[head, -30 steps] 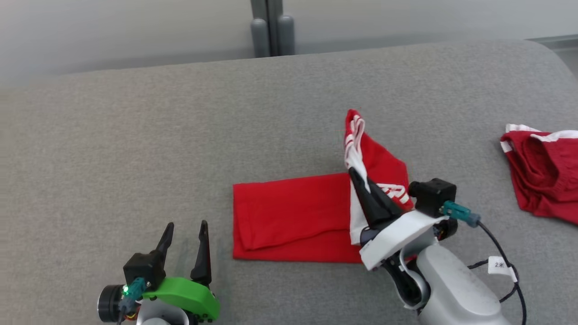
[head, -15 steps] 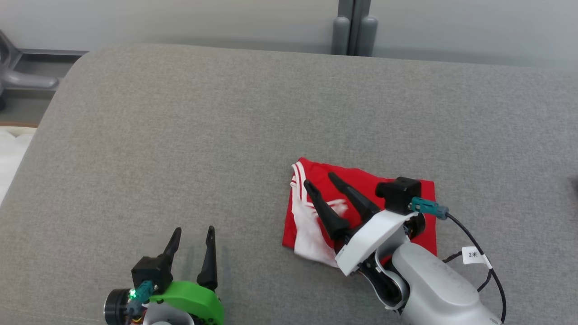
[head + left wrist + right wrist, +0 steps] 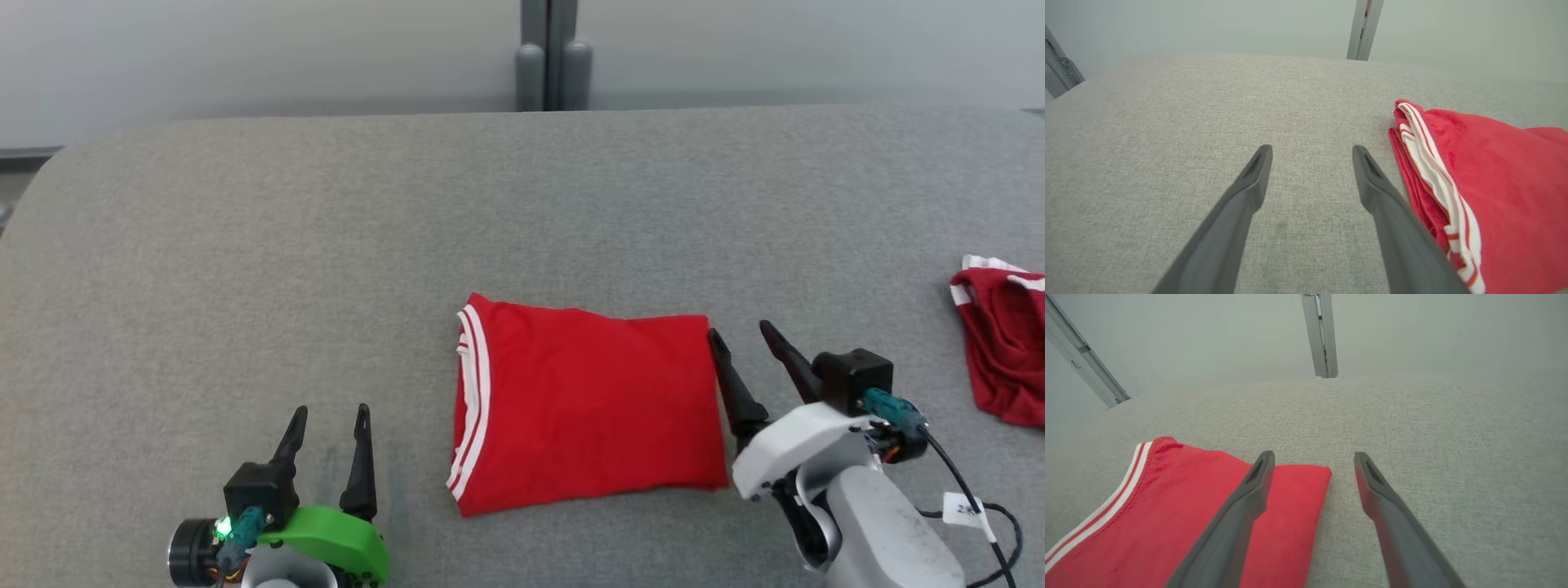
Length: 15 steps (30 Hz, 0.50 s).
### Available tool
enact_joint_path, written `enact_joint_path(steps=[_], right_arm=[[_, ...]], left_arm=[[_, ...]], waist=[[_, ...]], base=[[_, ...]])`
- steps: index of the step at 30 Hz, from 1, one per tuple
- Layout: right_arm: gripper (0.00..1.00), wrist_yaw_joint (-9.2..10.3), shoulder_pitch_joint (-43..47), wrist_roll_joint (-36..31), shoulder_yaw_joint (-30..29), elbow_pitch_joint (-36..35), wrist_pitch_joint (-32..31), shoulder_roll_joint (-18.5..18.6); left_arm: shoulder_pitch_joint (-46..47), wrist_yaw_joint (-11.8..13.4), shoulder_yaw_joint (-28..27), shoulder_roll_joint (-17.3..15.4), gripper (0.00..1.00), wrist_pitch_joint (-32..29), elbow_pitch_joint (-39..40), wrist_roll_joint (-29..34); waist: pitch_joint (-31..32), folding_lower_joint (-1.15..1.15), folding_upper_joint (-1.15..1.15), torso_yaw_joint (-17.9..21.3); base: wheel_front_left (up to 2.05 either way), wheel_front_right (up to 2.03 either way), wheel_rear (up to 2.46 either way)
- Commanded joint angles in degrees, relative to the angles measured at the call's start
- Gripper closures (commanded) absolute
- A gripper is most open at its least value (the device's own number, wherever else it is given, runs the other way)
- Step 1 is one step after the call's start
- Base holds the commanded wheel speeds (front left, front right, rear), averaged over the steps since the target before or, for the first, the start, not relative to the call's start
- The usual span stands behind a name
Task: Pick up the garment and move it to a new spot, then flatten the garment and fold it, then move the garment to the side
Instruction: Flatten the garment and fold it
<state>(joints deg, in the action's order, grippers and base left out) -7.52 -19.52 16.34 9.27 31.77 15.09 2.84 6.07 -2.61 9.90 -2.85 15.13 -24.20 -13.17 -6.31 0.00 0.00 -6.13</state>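
The right gripper [image 3: 740,329] is no longer pinching the striped end it was carrying over the cloth a second ago; its fingers are now standing wide with nothing between them, just off the right edge of the garment [image 3: 588,412]. The garment is lying as a closed red rectangle near the middle of the grey table [image 3: 326,245], its white-striped hem [image 3: 469,408] facing the left gripper [image 3: 331,409]. That gripper is sitting near the hem, fingers spread wide and empty. From here, the final move to the side is looking like the risky part. A grip taking only the top layer would be peeling the fold open, and the right wrist view is showing one finger [image 3: 1249,490] crossing the garment's corner [image 3: 1310,477], though I cannot tell whether it is touching. If it is, a careless sweep could be dragging that corner out. A second red garment [image 3: 1004,351] is lying at the far right, so sliding that way could be mixing the two. Compared with the earlier frame, the raised flap is gone and the printed face is hidden inside the fold.
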Motion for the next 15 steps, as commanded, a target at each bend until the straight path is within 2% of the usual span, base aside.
enact_joint_path(steps=[1,3,7,15], right_arm=[[0.00,0.07,1.46,-1.81,-1.62,-0.64,0.07,0.15],[0.00,0.07,2.81,-4.92,-3.87,-1.93,0.07,0.15],[0.00,0.07,5.46,-6.90,-6.78,-2.71,0.06,0.17],[0.00,0.07,9.56,-9.92,-8.52,-2.34,0.06,0.19]], left_arm=[[0.89,-0.43,-0.26,-0.17,0.00,-0.02,0.17,1.04],[0.82,-0.56,-0.83,-0.19,0.00,-0.02,0.25,1.78],[-0.60,-0.78,-1.67,-0.18,0.00,-0.01,0.40,3.53],[-4.10,-0.50,-2.51,-0.19,0.00,-0.02,1.11,5.05]], waist=[[0.92,0.00,0.00,3.64],[1.03,0.00,0.00,4.77],[1.50,0.00,0.00,6.82],[3.71,0.00,0.00,8.88]], base=[[0.00,0.00,0.00],[0.00,0.00,0.00],[0.00,0.00,0.00],[0.00,0.00,0.00]])
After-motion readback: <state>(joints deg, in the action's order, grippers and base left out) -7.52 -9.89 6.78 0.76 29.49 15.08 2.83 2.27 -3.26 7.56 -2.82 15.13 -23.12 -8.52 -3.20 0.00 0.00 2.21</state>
